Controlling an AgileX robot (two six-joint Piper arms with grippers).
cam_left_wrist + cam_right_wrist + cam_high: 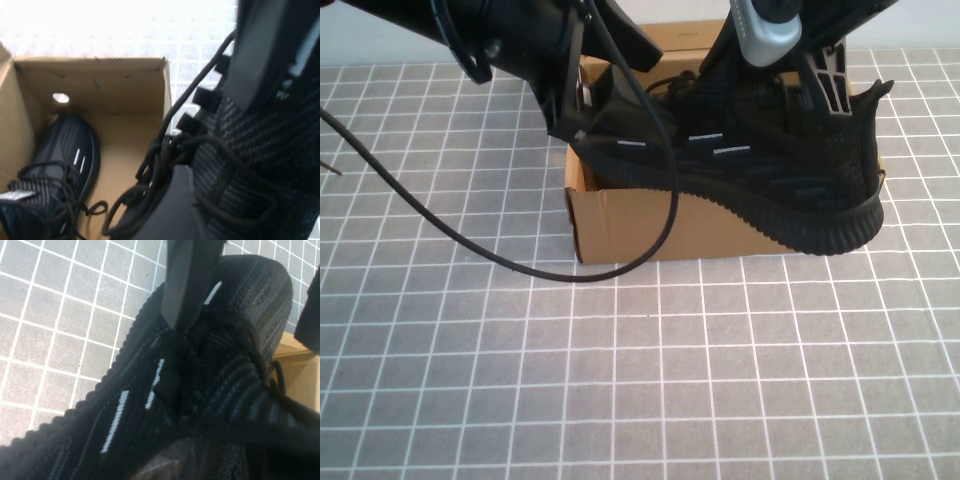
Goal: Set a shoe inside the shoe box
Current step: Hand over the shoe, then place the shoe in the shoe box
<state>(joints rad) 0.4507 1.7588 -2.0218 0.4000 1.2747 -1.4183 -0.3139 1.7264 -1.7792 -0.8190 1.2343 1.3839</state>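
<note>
mostly hidden shoe box (650,235), both left gripper (595,110) and right gripper (790,85) fingers clamping shoe (790,190)

Black shoe, brown box, grey grid.

The shoe (770,170) is black knit with short white side stripes and a black ribbed sole; between the black fingers (187,280) run black laces. The box (650,225) is plain brown cardboard; the tabletop (620,380) is grey with white grid lines.
</note>
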